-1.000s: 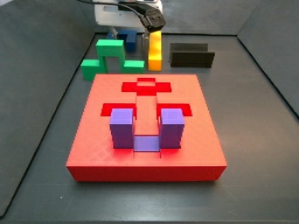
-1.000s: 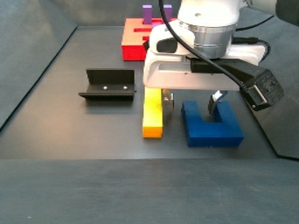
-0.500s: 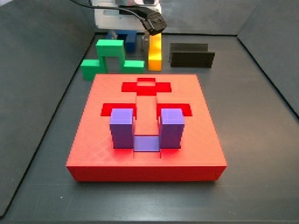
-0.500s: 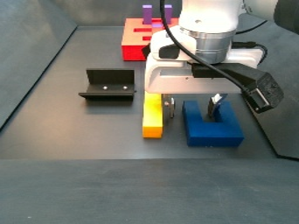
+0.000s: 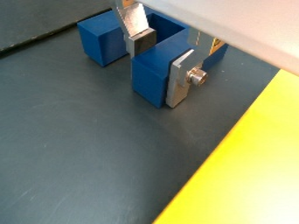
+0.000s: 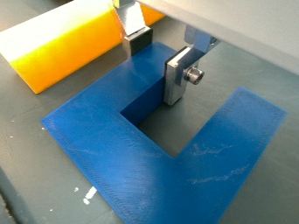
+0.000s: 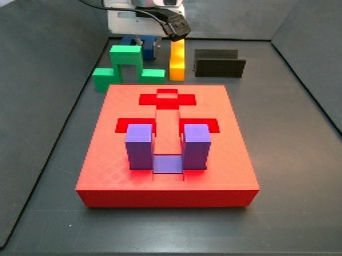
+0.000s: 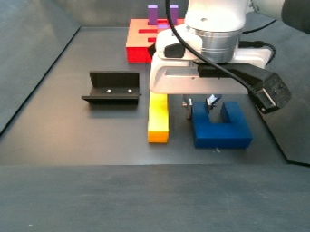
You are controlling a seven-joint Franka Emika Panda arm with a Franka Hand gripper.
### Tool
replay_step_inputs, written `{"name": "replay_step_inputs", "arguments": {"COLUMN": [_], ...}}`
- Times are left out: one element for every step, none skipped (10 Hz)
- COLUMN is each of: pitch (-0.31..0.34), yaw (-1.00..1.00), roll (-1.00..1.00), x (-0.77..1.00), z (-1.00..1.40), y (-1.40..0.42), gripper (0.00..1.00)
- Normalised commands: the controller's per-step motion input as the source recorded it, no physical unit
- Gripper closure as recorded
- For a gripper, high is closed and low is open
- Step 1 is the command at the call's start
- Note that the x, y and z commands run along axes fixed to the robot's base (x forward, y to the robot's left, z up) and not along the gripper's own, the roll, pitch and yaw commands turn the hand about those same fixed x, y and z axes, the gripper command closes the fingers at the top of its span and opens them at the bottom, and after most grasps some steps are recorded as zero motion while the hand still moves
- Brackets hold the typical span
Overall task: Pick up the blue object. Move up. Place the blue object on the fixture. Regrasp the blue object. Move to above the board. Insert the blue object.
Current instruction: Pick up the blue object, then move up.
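Observation:
The blue object point(image 8: 226, 133), a dark blue U-shaped block, lies flat on the dark floor next to a yellow bar. My gripper point(image 8: 205, 109) is down over it, shut on one prong point(image 5: 156, 72). In both wrist views a silver finger point(image 6: 179, 76) stands in the slot between the prongs. The other finger's pad point(image 6: 136, 42) presses the prong's outer side, toward the yellow bar. The black fixture point(image 8: 111, 89) stands apart on the floor. The red board point(image 7: 167, 150) shows in both side views, a purple U-shaped block point(image 7: 167, 148) set in it.
The yellow bar point(image 8: 158, 119) lies close beside the blue object, just outside my fingers point(image 6: 65, 48). Green blocks point(image 7: 124, 60) sit beyond the board's far end. Dark walls enclose the floor on all sides.
The gripper has come down a little over the blue object, and its fingers have drawn in onto one prong. The blue object has shifted slightly; nothing else has moved.

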Motion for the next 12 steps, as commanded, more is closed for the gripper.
{"name": "replay_step_inputs", "arguments": {"pitch": [0.0,0.0,0.0,0.0,0.0,0.0,0.0,0.0,0.0,0.0,0.0,0.0], "yaw": [0.0,0.0,0.0,0.0,0.0,0.0,0.0,0.0,0.0,0.0,0.0,0.0], "roll": [0.0,0.0,0.0,0.0,0.0,0.0,0.0,0.0,0.0,0.0,0.0,0.0], "x": [0.0,0.0,0.0,0.0,0.0,0.0,0.0,0.0,0.0,0.0,0.0,0.0], "z": [0.0,0.0,0.0,0.0,0.0,0.0,0.0,0.0,0.0,0.0,0.0,0.83], "y": [0.0,0.0,0.0,0.0,0.0,0.0,0.0,0.0,0.0,0.0,0.0,0.0], "gripper": [1.0,1.0,1.0,1.0,1.0,1.0,1.0,1.0,1.0,1.0,1.0,1.0]}}
